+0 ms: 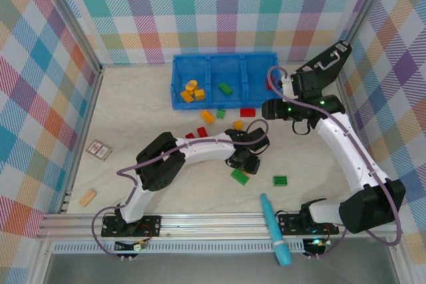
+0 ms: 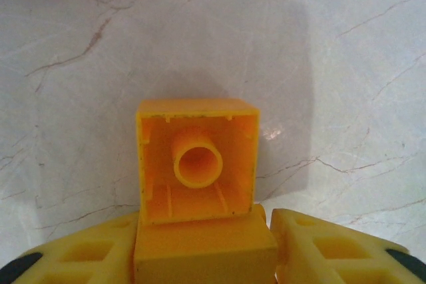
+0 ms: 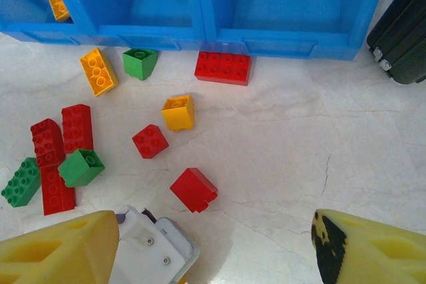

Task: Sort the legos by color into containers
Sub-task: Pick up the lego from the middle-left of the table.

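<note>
Top external view: the blue tray [image 1: 200, 105] sits far on the surface [image 1: 133, 118], with yellow bricks [image 1: 192, 91] in its left compartment and a green brick [image 1: 226, 88] in the middle one. The left tool [image 1: 243, 159] is low among loose bricks [image 1: 208, 116] on the tray's near side.

Left wrist view: its fingers are closing on a yellow brick [image 2: 198, 164], hollow underside toward the camera.

Right wrist view: the right tool [image 3: 216, 241] hangs with fingers wide apart, holding nothing, above the loose bricks. A red brick [image 3: 223, 68] lies just beside the tray's near wall.
</note>
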Robot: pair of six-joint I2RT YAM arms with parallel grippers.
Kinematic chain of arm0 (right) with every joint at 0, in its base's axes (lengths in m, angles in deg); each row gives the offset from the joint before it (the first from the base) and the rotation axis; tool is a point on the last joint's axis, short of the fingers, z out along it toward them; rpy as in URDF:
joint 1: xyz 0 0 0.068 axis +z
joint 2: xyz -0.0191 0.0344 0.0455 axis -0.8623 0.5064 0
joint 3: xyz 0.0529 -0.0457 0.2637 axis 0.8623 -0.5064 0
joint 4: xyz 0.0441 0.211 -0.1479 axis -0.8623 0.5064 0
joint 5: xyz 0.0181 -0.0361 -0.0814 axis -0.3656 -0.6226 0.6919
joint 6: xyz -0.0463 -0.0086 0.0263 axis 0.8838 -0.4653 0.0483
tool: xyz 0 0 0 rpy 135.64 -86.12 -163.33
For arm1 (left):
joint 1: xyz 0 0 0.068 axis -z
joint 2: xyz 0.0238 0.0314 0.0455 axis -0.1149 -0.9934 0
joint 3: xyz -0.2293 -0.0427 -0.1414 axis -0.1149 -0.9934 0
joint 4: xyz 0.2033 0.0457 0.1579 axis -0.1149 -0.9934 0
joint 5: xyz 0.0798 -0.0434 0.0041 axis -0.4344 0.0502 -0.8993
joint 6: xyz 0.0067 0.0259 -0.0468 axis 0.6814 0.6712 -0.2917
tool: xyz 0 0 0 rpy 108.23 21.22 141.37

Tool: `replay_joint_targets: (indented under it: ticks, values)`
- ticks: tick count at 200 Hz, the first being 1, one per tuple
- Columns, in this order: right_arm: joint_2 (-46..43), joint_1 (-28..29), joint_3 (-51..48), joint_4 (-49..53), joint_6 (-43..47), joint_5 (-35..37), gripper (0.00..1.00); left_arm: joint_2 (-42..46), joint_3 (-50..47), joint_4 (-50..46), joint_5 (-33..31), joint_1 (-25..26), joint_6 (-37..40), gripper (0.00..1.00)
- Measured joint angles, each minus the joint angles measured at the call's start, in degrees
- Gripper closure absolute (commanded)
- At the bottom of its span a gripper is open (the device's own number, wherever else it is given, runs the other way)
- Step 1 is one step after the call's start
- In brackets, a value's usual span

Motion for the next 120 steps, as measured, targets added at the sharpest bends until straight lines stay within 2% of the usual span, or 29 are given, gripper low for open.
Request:
replay_joint_targets:
  ticks: [35,77,95,120]
  values:
    - [-0.28,0.0,0.24,0.63,0.0,0.31,0.23,-0.26,0.72,-1.18,0.02,-0.02,0.13,0.66]
    - [-3.56,0.0,-1.68,0.87,-1.16,2.1,0.24,1.46,0.22,-4.63,0.46,-1.57,1.11,0.66]
    - [-6.12,0.0,-4.7,0.81,-3.28,2.14,0.24,5.18,-0.07,-7.56,0.57,-4.17,3.17,0.66]
    - [-9.6,0.0,-10.29,0.9,-6.49,1.29,0.23,13.2,0.72,-10.14,1.11,-11.19,6.6,0.65]
